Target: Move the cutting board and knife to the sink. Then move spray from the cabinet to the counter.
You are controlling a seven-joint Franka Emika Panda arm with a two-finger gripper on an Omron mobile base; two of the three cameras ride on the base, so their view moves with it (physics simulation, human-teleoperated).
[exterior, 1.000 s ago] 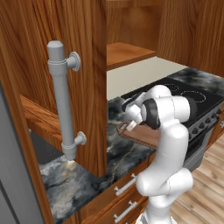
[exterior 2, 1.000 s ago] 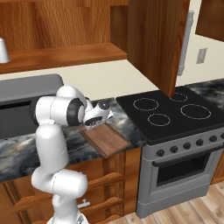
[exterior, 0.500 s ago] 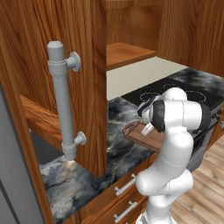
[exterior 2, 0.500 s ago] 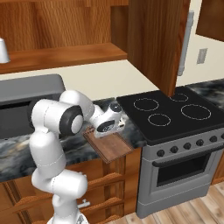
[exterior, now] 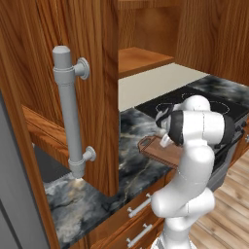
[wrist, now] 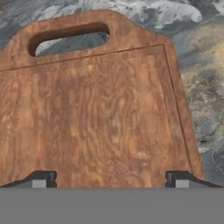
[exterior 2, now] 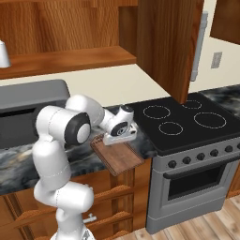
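Observation:
The brown cutting board (exterior 2: 118, 158) lies flat on the marble counter (exterior 2: 18, 164), its near end jutting past the front edge. In the hand view the cutting board (wrist: 92, 113) spreads below me, handle slot at the far end. My gripper (exterior 2: 117, 141) hangs open just above it, and the gripper (wrist: 110, 179) fingertips straddle the board's near part without touching it. The board (exterior: 156, 151) also lies right of my arm in the right base view. The dark sink (exterior 2: 23, 122) is to the left. The white spray (exterior 2: 3, 54) stands on the cabinet shelf (exterior 2: 70, 58). The knife is out of view.
A black stovetop (exterior 2: 180, 122) with ring burners adjoins the board on the right. An open cabinet door (exterior 2: 168, 47) with a grey bar handle (exterior 2: 199, 44) hangs above it. Another door with its handle (exterior: 70, 121) stands close in the left base view.
My arm has swung right and the hand has come down over the cutting board. The jaws have stayed open and the board has shifted toward the counter's front edge.

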